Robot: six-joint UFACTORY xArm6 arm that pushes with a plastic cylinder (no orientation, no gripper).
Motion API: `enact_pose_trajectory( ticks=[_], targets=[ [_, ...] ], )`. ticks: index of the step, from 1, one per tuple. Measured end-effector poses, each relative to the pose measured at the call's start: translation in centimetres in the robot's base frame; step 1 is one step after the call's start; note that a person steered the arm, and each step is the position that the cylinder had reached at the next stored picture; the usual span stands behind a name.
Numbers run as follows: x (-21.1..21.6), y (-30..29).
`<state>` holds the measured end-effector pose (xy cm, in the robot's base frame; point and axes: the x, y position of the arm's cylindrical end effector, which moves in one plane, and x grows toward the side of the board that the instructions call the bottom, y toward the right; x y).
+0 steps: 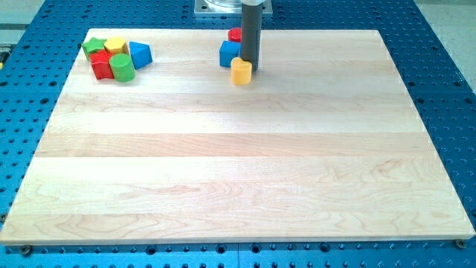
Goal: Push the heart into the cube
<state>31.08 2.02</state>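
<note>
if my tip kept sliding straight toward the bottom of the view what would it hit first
Probably the yellow block: it sits just below and left of my tip, nearly touching. Depth is unclear, so it could slip past.

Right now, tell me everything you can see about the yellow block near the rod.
The yellow heart block is small, solid yellow and matte, with a lighter top face and darker sides. It stands flat on the wooden board, near the view's top, about midway across. My tip sits right at its upper right edge, apparently touching. The blue cube lies just above and to its left, very close; whether they touch cannot be told.
</note>
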Motion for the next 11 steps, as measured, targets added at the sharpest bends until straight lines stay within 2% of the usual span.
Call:
enact_pose_trajectory(
  ticks=[2, 4, 6, 7, 8, 10, 11],
  targets=[
    [6.7, 4.2],
    [6.6, -1.4],
    [3.5, -1.8],
    [5.2, -4.4],
    [4.3, -11.4],
    [-2.5, -10.5],
    [-3.0, -7.7]
  ],
)
